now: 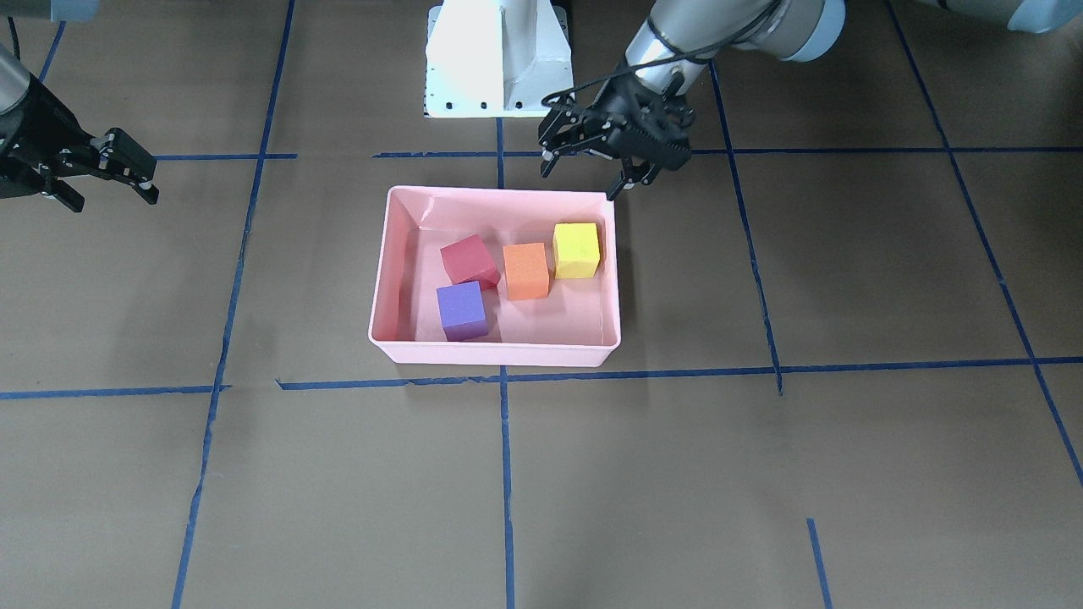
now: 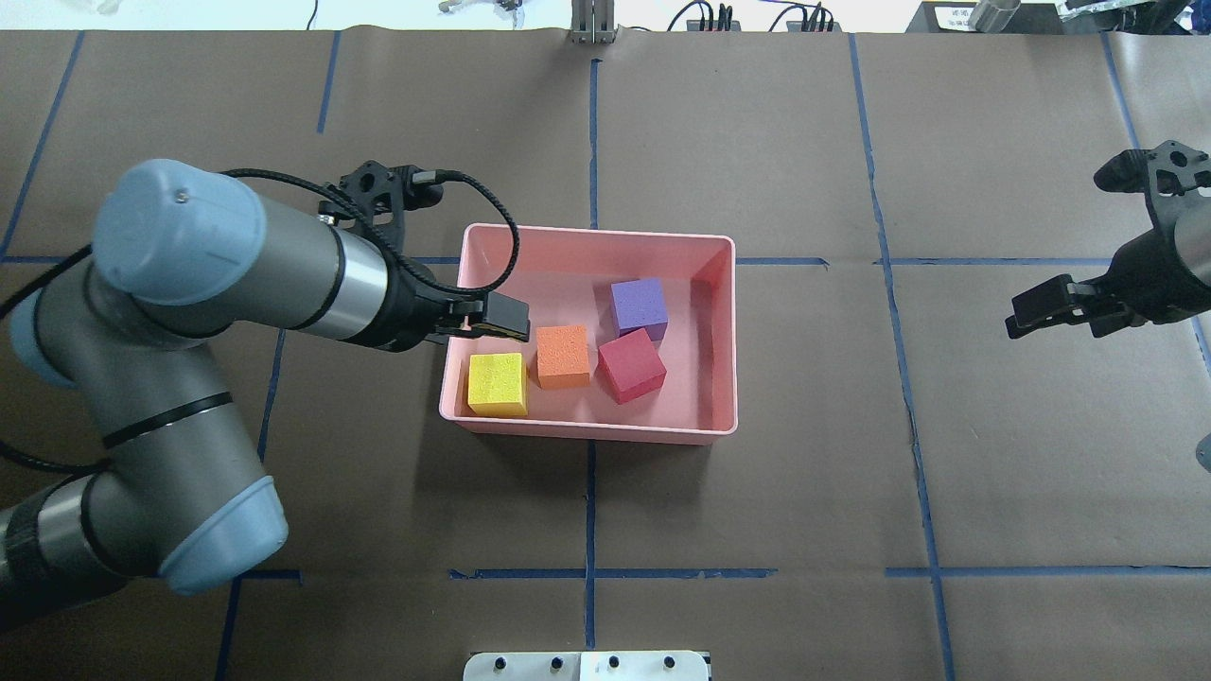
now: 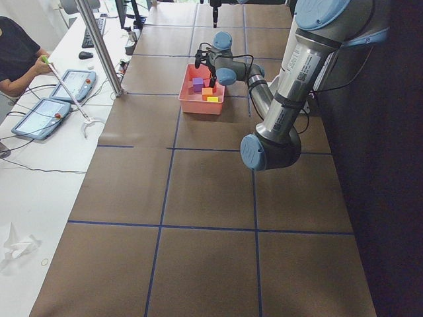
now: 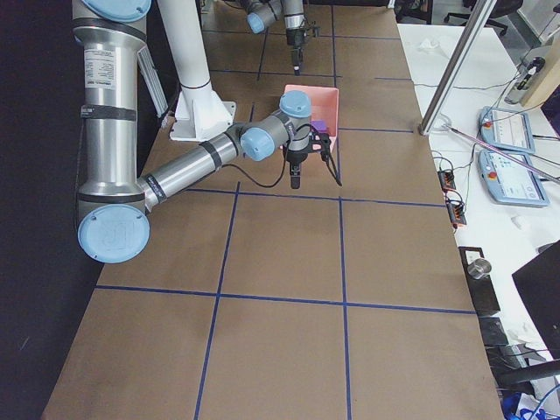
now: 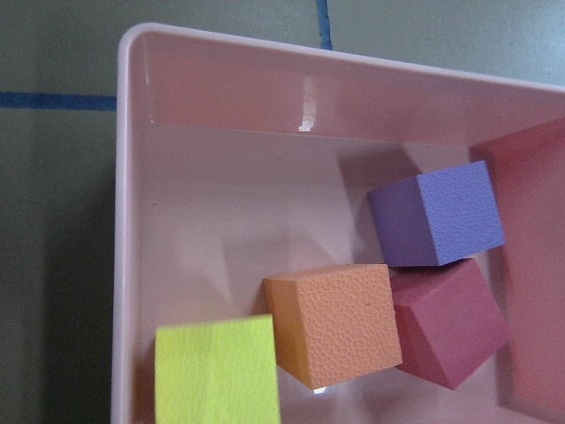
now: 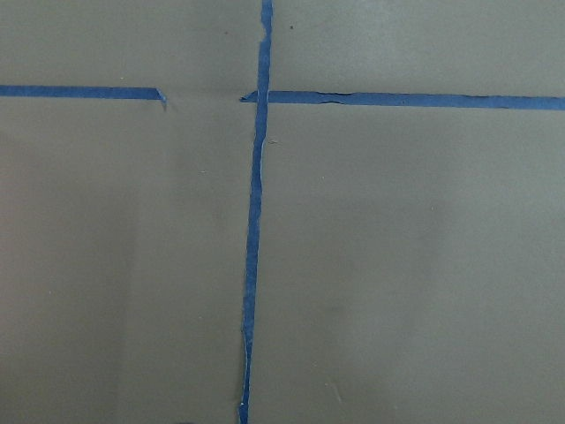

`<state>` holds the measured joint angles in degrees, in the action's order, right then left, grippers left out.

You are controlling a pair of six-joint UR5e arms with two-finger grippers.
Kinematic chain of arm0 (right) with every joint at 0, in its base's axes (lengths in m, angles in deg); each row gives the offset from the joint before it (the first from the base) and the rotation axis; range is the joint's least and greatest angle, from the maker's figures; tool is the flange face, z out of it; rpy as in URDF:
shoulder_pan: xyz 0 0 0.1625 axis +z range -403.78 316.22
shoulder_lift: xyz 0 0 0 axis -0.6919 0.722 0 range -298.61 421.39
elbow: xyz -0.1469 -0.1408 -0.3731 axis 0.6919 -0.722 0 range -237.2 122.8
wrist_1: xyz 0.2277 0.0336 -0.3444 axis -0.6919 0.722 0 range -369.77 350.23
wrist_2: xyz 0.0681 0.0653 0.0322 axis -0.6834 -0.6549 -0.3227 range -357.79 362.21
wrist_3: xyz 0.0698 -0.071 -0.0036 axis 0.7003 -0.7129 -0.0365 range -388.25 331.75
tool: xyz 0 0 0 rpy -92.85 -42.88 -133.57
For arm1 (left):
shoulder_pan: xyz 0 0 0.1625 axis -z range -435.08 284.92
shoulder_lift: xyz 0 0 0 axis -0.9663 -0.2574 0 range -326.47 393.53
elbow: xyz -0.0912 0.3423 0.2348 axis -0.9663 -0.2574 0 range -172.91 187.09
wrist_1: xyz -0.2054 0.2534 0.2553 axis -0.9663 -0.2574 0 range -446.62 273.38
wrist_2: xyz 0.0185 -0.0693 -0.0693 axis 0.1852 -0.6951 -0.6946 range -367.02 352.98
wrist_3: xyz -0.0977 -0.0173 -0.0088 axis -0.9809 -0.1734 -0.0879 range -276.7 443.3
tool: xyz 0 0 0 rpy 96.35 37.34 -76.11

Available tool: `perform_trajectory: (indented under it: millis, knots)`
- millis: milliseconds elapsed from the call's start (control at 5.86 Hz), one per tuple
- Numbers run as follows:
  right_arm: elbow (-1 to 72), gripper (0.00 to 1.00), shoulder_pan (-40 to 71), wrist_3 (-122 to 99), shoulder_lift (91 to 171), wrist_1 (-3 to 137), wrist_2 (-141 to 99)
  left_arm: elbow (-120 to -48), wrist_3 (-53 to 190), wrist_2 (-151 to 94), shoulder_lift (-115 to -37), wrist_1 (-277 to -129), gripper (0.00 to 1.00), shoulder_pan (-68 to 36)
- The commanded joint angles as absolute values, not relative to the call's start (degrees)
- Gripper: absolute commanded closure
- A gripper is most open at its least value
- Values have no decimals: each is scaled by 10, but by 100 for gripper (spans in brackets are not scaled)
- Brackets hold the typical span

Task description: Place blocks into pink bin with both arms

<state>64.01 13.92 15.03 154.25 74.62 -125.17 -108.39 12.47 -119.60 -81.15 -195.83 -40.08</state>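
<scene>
Pink bin (image 1: 495,353) holds purple block (image 1: 461,310), red-pink block (image 1: 468,259), orange block (image 1: 525,271), yellow-green block (image 1: 576,249). Left gripper (image 1: 581,176) over its rim, spread, empty. Right gripper (image 1: 114,201) well apart, spread, empty.

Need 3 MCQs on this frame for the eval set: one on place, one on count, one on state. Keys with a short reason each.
1. Where does the left gripper hang?
A. Above the pink bin, at the end by the yellow block
B. Far off to the side of the bin
C. Inside the bin, touching its floor

2. How many blocks lie in the bin?
A. Two
B. Three
C. Four

3. What state is the right gripper in?
A. Shut on a block
B. Open and empty
C. Shut with nothing in it

Key:
1 A: the overhead view shows it over the bin's wall next to the yellow block.
2 C: the purple block, red block, orange block and yellow block all sit on the bin's floor.
3 B: its fingers stand apart with nothing between them.
</scene>
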Motion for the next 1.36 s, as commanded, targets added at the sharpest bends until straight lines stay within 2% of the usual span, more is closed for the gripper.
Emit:
perform_trajectory:
  millis: [0, 341, 682, 853, 1023, 1194]
  knots:
    - [634, 0, 201, 27, 1587, 748, -1256, -1149, 182, -1273, -694, -1958, 0, -332]
    - [589, 0, 283, -104, 1619, 751, -1285, -1146, 466, -1365, -532, -1958, 0, -196]
    - [516, 0, 368, -248, 1634, 752, -1308, -1128, 664, -1402, -445, -1882, 0, -61]
    - [492, 0, 397, -280, 1636, 754, -1308, -1104, 817, -1400, -436, -1796, 0, 32]
    - [480, 0, 415, -296, 1635, 757, -1309, -1069, 983, -1393, -461, -1687, 0, 124]
    - [482, 0, 434, -309, 1634, 798, -1312, -1046, 1021, -1394, -472, -1638, 0, 156]
